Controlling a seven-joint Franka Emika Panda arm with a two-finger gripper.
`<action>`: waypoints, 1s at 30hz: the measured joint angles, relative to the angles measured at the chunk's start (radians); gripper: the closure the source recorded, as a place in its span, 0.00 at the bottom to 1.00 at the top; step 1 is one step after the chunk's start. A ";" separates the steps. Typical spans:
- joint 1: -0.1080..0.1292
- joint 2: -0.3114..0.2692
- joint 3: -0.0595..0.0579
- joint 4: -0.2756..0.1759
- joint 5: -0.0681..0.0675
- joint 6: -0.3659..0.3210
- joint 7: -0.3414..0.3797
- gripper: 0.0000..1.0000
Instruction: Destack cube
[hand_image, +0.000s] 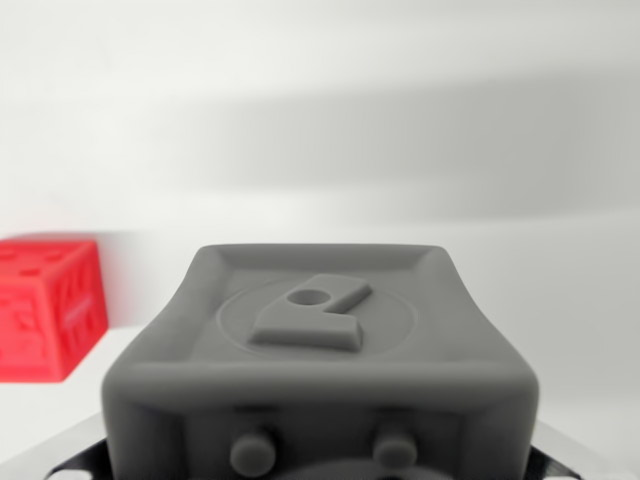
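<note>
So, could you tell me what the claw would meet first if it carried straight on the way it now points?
Probably the grey cube, which fills the wrist view's centre, close ahead. The claw itself is out of view, so depth is uncertain. The red cube sits off to the wrist view's left, outside that line.

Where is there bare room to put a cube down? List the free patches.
Free: the white surface on the wrist view's right of the grey cube, and the strip behind it. Crowded: the wrist view's left, where the red cube sits close beside the grey one.

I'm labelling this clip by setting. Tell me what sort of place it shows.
Probably a lab or test bench: a bare white surface with a plain white backdrop, holding only a red cube and a grey cube close to the camera.
</note>
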 joint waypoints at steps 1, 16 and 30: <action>-0.003 0.001 -0.001 0.001 0.000 0.000 -0.003 1.00; -0.047 0.025 -0.011 0.018 0.005 0.006 -0.052 1.00; -0.087 0.048 -0.018 0.039 0.008 0.009 -0.095 1.00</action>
